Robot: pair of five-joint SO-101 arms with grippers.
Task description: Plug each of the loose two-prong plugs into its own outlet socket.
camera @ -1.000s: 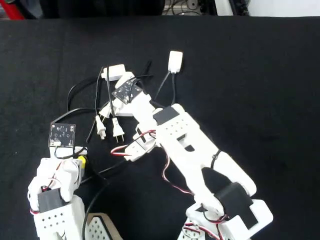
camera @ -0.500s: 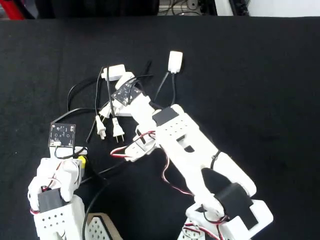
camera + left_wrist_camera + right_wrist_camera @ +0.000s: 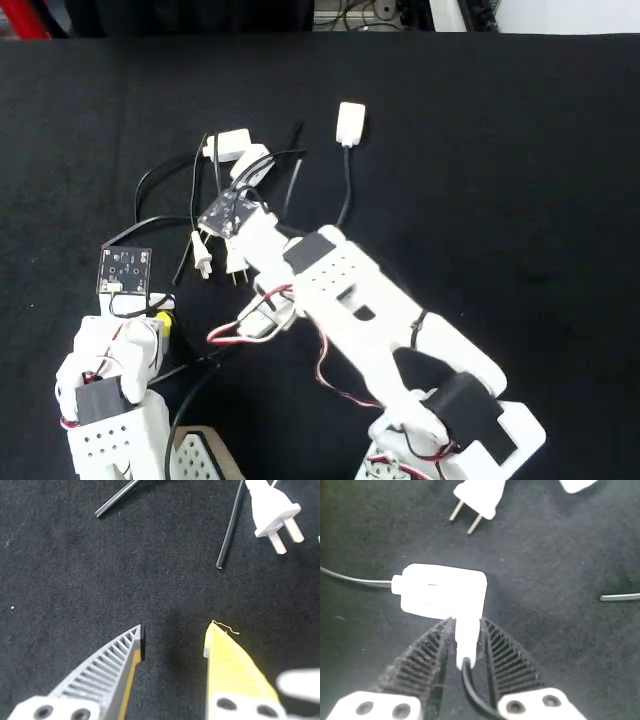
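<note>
From above, your black cloth counter carried tangled black cords; the right arm had swung left since a second earlier. Left wrist: your left gripper hung released near a white two-prong plug. Right wrist: your right gripper clenched a white plug stem butting a smooth white socket block.

One white two-prong plug is held against a white outlet socket. A second white plug lies loose nearby, prongs exposed.
</note>
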